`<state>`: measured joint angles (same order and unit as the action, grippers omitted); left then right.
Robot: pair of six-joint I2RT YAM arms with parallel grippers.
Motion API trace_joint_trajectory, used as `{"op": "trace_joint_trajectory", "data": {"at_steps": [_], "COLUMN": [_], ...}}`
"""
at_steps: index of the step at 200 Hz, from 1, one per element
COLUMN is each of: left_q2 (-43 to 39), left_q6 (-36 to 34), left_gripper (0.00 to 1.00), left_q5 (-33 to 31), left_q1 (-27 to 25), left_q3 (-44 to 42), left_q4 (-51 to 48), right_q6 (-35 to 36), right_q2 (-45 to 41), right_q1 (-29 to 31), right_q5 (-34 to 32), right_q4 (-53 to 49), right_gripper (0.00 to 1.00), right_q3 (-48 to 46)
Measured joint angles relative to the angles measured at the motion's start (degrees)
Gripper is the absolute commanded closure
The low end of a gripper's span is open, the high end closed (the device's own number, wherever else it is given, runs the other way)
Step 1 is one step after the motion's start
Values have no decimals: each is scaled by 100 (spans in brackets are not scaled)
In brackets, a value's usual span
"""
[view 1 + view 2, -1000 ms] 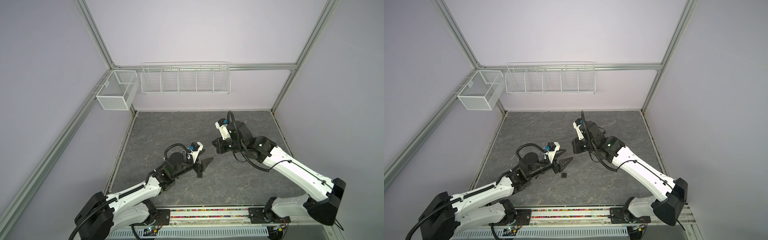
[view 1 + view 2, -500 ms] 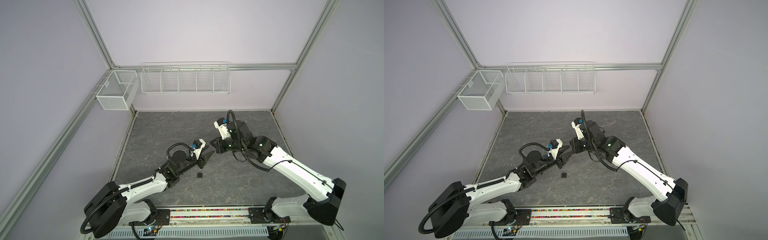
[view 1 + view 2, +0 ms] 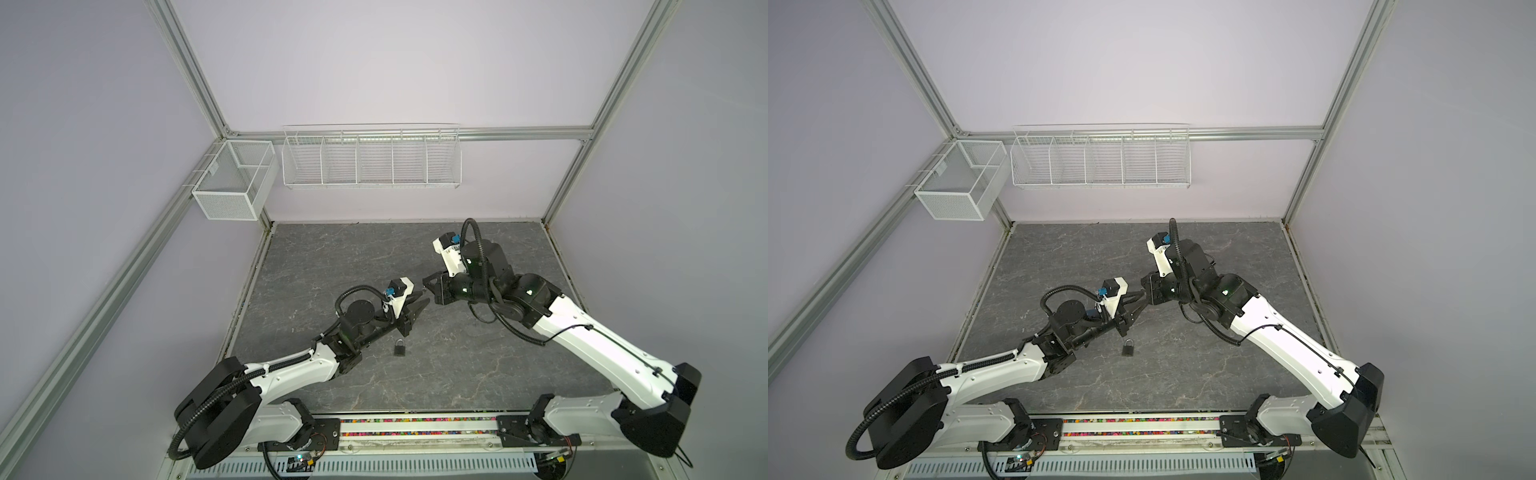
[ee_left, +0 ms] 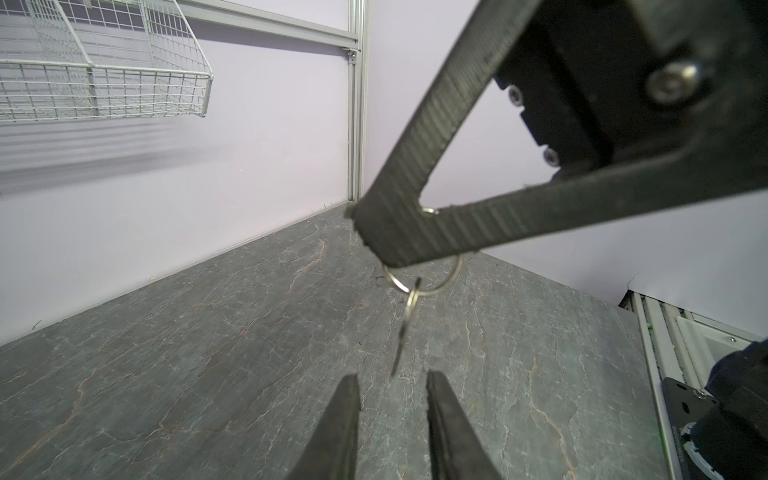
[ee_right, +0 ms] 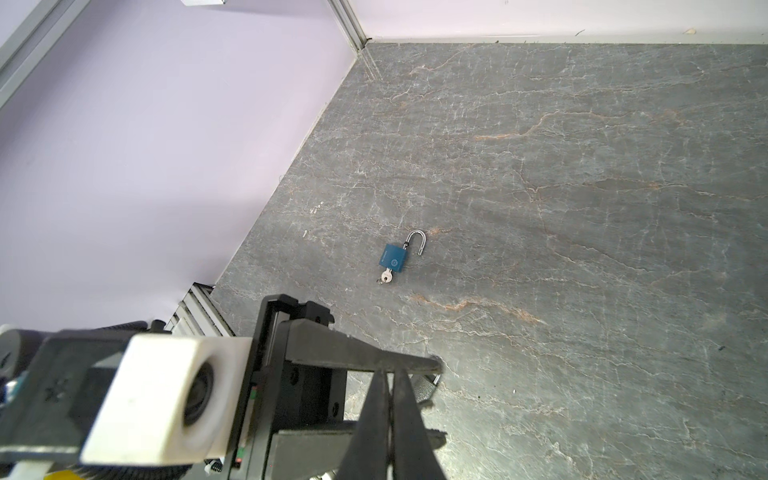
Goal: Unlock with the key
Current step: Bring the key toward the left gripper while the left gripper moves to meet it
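In both top views the padlock (image 3: 400, 347) lies on the worktop (image 3: 457, 374). Left wrist: your right gripper (image 4: 386, 237) pinches a key ring (image 4: 446, 284); its key (image 4: 404, 332) dangles by your left gripper (image 4: 391, 376), tips parted. Right wrist: padlock's round logo, illegible.

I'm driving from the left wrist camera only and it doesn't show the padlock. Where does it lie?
Observer: In both top views the padlock lies on the table, nearer the robot's base than the left gripper, and nothing touches it.
Operator: Is its shackle shut?
Observer: No. The right wrist view shows the shackle swung open, one end free of the body.
Operator: Anything in the keyhole?
Observer: Yes. In that same view a key sticks out of the padlock's bottom end.
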<state>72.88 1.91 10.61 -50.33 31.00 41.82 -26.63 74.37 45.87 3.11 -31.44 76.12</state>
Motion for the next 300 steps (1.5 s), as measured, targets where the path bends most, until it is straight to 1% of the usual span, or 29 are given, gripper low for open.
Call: {"op": "trace_joint_trajectory", "data": {"at_steps": [25,38,57,71,97,121,129,134,150,175,197,210,242,278,300], "left_q2": [0,0,4,17,42,46,46,46,42,-24,-173,-256,-315,-315,-315], "left_q6": [-2,-7,11,9,31,37,37,37,37,37,42,42,59,140,192], "left_gripper": [77,83,87,93,100,100,100,100,100,100,100,100,100,100,100], "left_q5": [39,59,61,59,61,63,63,63,68,151,214,243,474,927,1158], "left_q1": [0,0,0,0,0,0,0,0,0,0,0,0,20,122,177], "left_q3": [74,109,138,138,138,138,144,160,232,376,433,439,503,719,807], "left_q4": [79,105,129,131,122,116,111,90,-7,-302,-564,-697,-942,-1088,-1088], "right_q6": [-20,-26,-39,-39,-42,-39,-42,-52,-46,-81,-7,70,275,660,852], "right_q2": [0,0,0,0,-2,-4,-9,-13,-48,-223,-420,-560,-909,-1021,-1058], "right_q1": [-9,-15,-31,-42,-52,-66,-81,-85,-98,-197,-334,-413,-616,-761,-835], "right_q5": [22,24,48,72,83,81,83,83,85,151,372,573,1285,2035,2330], "right_q4": [13,44,46,70,90,92,94,98,131,249,404,575,1034,1329,1486], "right_gripper": [93,93,93,93,93,93,91,87,70,57,54,47,38,38,40], "right_q3": [-42,-72,-81,-83,-83,-96,-103,-107,-140,-306,-450,-566,-929,-1126,-1272]}}
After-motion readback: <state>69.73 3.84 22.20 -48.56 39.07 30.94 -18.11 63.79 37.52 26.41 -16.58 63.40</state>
